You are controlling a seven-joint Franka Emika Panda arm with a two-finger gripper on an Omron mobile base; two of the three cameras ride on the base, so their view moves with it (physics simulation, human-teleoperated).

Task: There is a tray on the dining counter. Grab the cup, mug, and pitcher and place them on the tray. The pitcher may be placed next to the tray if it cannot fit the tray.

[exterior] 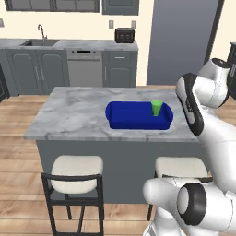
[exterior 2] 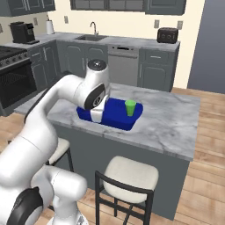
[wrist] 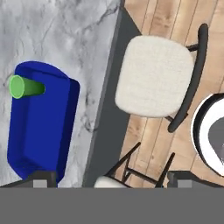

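The royal-blue tray [exterior: 133, 120] [exterior 2: 114, 118] [wrist: 39, 131] lies on the marble dining counter [exterior: 73, 115] [exterior 2: 167, 118] [wrist: 65, 35], near its front edge. The green cup [exterior: 157, 108] [exterior 2: 130, 107] [wrist: 26, 86] stands upright inside the tray at one end. My gripper [wrist: 111, 180] hovers high over the counter's front edge, open, with nothing between its fingers. It is well above the tray and off to its side. The mug and the pitcher are out of view.
Two cream-seated dark stools [exterior: 76, 173] [exterior: 177, 167] [wrist: 153, 74] stand along the counter's front on the wood floor. A back counter carries a sink [exterior: 40, 42] and a toaster [exterior: 124, 35]. A stove [exterior 2: 13, 70] stands at the left.
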